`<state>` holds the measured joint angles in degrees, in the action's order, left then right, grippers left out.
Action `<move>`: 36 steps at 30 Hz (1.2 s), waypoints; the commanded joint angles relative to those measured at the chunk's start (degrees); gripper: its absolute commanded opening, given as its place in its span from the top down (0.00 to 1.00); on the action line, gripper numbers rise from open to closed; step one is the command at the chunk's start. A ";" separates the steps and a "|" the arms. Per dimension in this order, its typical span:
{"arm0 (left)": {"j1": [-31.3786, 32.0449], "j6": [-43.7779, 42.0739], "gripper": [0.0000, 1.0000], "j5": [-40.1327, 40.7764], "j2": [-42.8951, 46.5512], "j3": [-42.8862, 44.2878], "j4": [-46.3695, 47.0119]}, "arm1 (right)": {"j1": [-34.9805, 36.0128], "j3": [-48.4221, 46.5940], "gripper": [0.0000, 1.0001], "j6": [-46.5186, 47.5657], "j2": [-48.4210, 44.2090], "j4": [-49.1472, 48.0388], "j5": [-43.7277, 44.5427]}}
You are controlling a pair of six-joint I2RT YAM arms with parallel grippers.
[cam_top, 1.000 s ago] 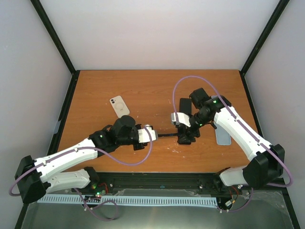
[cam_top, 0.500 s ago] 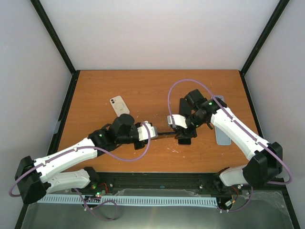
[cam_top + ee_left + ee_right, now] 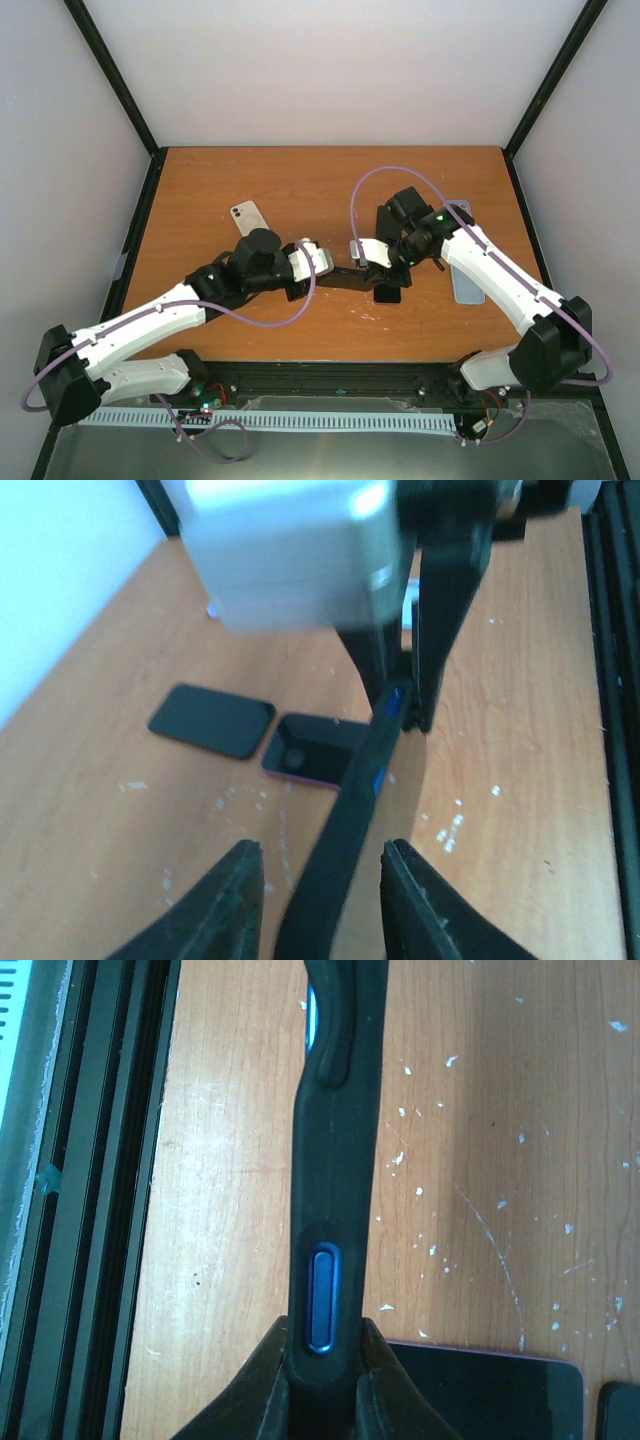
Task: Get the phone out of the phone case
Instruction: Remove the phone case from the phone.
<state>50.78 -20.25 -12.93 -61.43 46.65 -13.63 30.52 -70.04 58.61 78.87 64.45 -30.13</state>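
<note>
Orange wood bench (image 3: 200, 180): black rubber phone case (image 3: 335, 1160) w/ blue buttons aloft. Your right fingers (image 3: 250, 1410) clench it, left fingers (image 3: 225, 910) slack round it; phone prob. not out yet.

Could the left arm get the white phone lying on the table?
Probably yes: the white phone lies uncovered near the left gripper, nothing on it, though the black case stands between its fingers.

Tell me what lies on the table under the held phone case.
Mostly bare wooden table. One dark flat slab, perhaps a phone, lies beneath the phone case; the case and right gripper hide one end of it.
</note>
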 commanded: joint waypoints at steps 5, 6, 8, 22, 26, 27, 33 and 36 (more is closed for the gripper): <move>-9.97 11.11 0.33 -0.69 -1.59 6.66 14.57 | -7.41 -4.40 0.93 -3.81 3.78 -0.42 -10.98; -11.37 13.03 0.27 0.47 -1.70 7.01 16.50 | -9.56 -5.23 0.94 -4.23 4.64 -0.18 -13.56; -14.70 17.71 0.18 1.66 -1.93 7.38 20.61 | -14.18 -6.46 0.94 -5.40 6.42 -0.14 -18.77; -30.36 61.76 0.36 -32.52 -16.72 -0.89 58.40 | -26.39 -6.63 0.91 -28.12 9.25 -13.63 -51.52; -29.28 66.01 0.33 -35.85 -19.97 -2.55 68.70 | -26.39 -3.55 0.90 -30.26 8.86 -15.83 -53.18; -28.66 65.99 0.32 -35.97 -20.51 -2.07 68.73 | -26.35 -2.99 0.90 -30.08 8.73 -15.77 -53.05; -23.51 64.36 0.30 -36.04 -25.23 3.03 66.41 | -26.39 -1.58 0.90 -29.20 8.03 -14.89 -53.38; -22.18 66.60 0.31 -35.09 -28.62 4.97 67.99 | -26.35 -1.76 0.89 -25.44 7.31 -11.42 -53.62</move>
<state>26.96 43.64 -47.24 -86.78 47.77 49.82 4.21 -71.37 29.71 89.23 51.40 -78.72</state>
